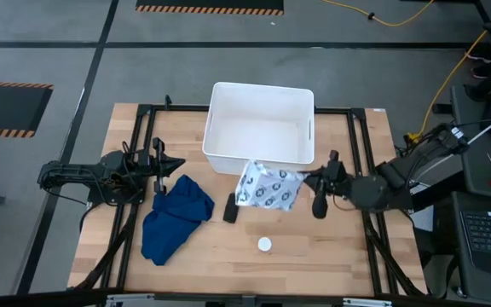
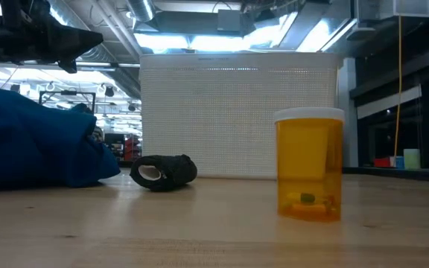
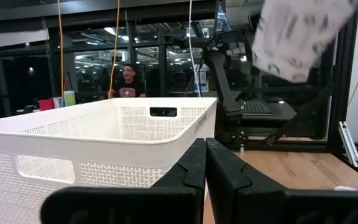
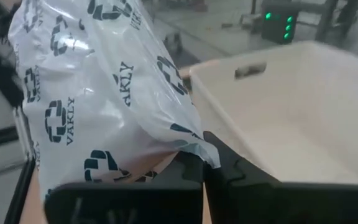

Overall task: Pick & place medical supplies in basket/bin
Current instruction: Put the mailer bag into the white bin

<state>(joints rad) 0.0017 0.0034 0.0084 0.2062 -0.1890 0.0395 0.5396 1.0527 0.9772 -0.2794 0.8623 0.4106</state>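
Note:
The white packet [image 1: 267,188] printed with dark rings is up in the air by the near right corner of the white bin [image 1: 258,128], with my right gripper [image 1: 308,181] shut on it. In the left wrist view the packet [image 3: 297,34] shows above the bin's rim. A dark blue cloth [image 1: 176,217] lies heaped at the near left, a small black oblong [image 1: 230,207] lies beside it, and a white-capped orange vial [image 2: 309,164] stands upright near the front. My left gripper [image 1: 173,164] waits shut, left of the bin and above the cloth. My right gripper pinches the packet's edge [image 4: 188,149] between its two fingers, at the packet's right end. The fingers come about level from the table's right side. The packet is lifted clear of the table and spreads away from the fingertips toward the left.
The bin's inside [image 4: 291,124] shows bare. A person [image 3: 128,81] sits in the room beyond the table. Bare wood lies along the near edge around the vial's cap [image 1: 265,245] and at the table's right.

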